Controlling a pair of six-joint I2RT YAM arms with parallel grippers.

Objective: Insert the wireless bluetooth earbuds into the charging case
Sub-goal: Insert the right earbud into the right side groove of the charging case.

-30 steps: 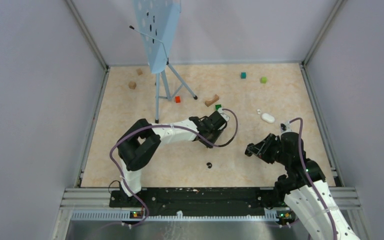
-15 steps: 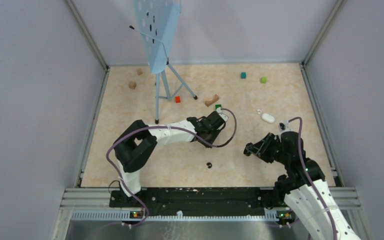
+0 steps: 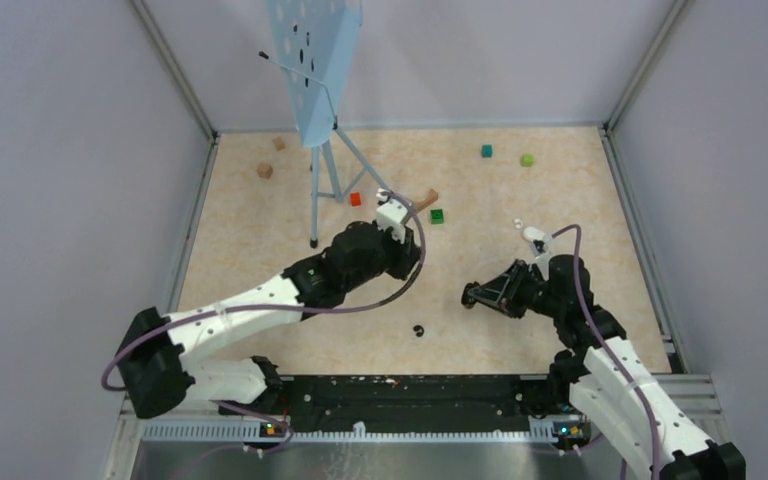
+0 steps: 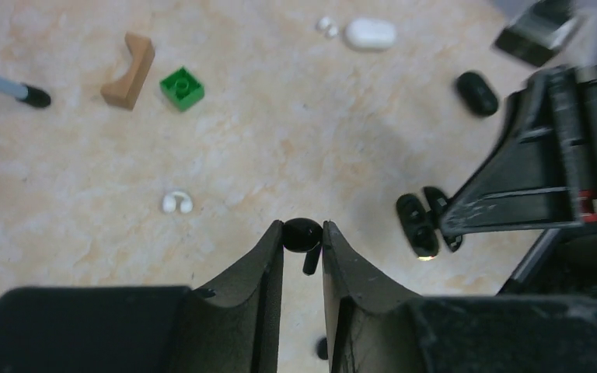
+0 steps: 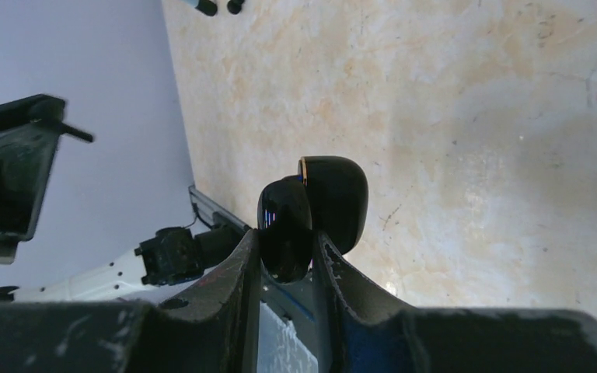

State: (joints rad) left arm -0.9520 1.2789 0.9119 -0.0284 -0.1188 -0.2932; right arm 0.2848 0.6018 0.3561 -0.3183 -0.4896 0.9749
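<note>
— Both claws loaded, then?

— Yes. My left claw (image 4: 303,237) is pinching a black earbud (image 4: 301,232) right at its fingertips. The rounded head sits between the tips and the short stem shows in the gap behind it. My right claw (image 5: 286,250) is pressed onto the black charging case (image 5: 333,198) and holds it off the surface (image 3: 240,230) with the lid swung open.

— Which way does the case lie from the bud?

— To the right. From my left wrist the case shows right of the bud and about level with it, with bare surface visible between them. They are near, not touching. From above, my right claw points left toward the middle while my left arm reaches in from the left, so the two face each other.

— And the bud's long axis?

— It runs along my fingers, head outermost and stem back toward the wrist. I judge the stem should enter a pocket first, so the move turns on carrying the bud rightward to the open half and lining the stem up with the pocket. I cannot tell which way the pockets face, because the case is small and dark there.

— Anything else waiting?

— One second black earbud (image 3: 418,330) lies on the surface, nearer my bases, between the arms. A white pair (image 4: 326,26) sits at the far right beside a white case (image 4: 370,33).
</note>
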